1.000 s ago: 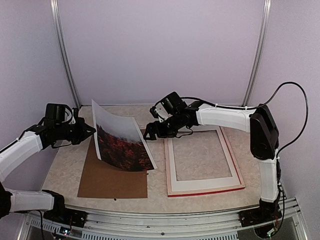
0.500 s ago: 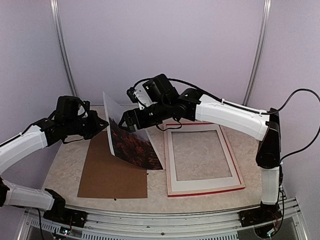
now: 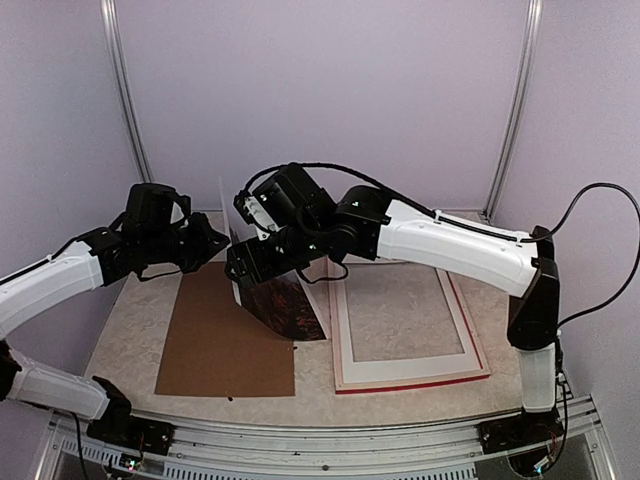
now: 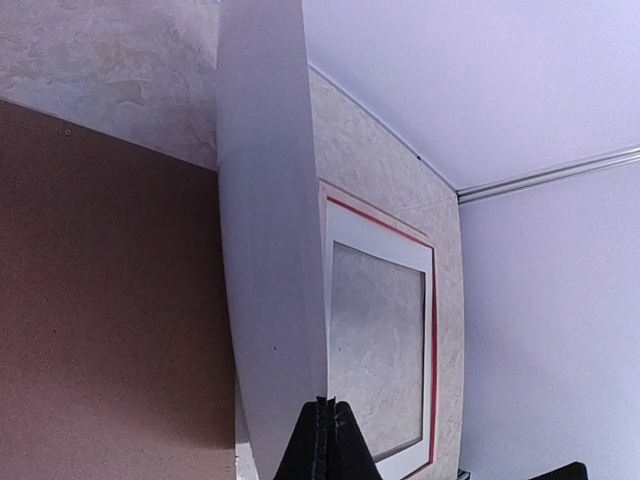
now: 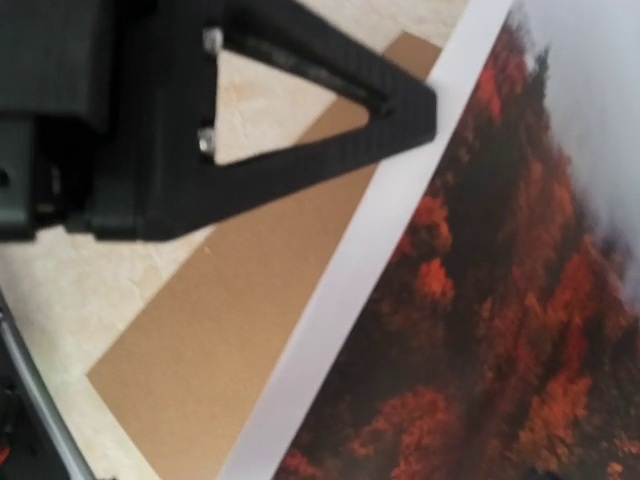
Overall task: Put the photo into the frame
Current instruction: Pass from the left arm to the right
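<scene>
One print concerns us: the photo [image 3: 288,308] is held up nearly on edge just left of the frame [image 3: 415,384], with the foliage end low and its plain white back turned away from the frame. Its lower corner sits close to the frame's left rail, by the right margin of the brown backing board [image 3: 215,345], which lies flat on the table [image 3: 125,335] to the frame's left. The left gripper [image 3: 213,247] is pinched tight on the photo's edge (its wrist view shows the fingertips closed together at the sheet). The right gripper [image 3: 238,270] reaches across from the frame's side to the printed face; it is wide open. On the frame lies the white mat board [image 3: 404,366].
</scene>
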`<state>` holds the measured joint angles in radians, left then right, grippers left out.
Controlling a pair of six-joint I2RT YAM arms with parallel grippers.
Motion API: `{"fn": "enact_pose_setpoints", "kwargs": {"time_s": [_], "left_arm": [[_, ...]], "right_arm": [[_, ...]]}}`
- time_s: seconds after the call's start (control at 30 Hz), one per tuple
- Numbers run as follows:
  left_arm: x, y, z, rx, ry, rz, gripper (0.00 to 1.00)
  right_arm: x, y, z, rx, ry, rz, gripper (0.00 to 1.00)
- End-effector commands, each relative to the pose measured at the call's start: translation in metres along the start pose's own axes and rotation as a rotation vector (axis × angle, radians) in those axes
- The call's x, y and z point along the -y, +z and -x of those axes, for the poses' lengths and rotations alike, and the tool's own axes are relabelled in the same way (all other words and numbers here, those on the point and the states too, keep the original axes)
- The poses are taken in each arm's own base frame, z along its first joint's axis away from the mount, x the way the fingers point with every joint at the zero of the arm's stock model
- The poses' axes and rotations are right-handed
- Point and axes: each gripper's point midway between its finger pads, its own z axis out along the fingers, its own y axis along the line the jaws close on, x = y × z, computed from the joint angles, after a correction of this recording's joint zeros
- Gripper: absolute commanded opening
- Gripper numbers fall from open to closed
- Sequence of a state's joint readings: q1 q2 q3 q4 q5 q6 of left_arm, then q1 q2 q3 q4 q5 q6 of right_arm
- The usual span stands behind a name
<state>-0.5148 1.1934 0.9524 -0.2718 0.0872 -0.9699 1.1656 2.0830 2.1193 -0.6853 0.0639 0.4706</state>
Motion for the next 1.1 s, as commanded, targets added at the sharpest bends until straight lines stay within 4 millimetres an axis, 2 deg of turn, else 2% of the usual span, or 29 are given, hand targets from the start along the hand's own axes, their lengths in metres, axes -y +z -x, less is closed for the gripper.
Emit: {"fn": "enact_pose_setpoints", "kwargs": {"time_s": [0.0,0.17,0.5,0.8,1.07], "left_arm": [[0.016,0.003,0.006,0.035,-0.022,-0.029,0.0],[0.019,0.008,0.001,0.031,-0.017,-0.025,0.0],[0.026,0.011,-0.007,0.026,-0.019,-0.03,0.0],[0.027,0.009,-0.006,0.048,-0.021,-0.03,0.0],[0.03,0.007,-0.01,0.045,-0.012,-0.034,0.0]], "right_arm": [[-0.001,0.006,-0.01,-0.013,-0.015,-0.072,0.85],[0.002,0.01,-0.02,-0.037,-0.023,-0.124,0.82],[0.002,0.02,-0.03,-0.07,-0.034,-0.147,0.66],[0.0,0.032,-0.035,-0.096,-0.032,-0.158,0.63],[0.006,0.029,-0.033,-0.087,-0.029,-0.194,0.45]]}}
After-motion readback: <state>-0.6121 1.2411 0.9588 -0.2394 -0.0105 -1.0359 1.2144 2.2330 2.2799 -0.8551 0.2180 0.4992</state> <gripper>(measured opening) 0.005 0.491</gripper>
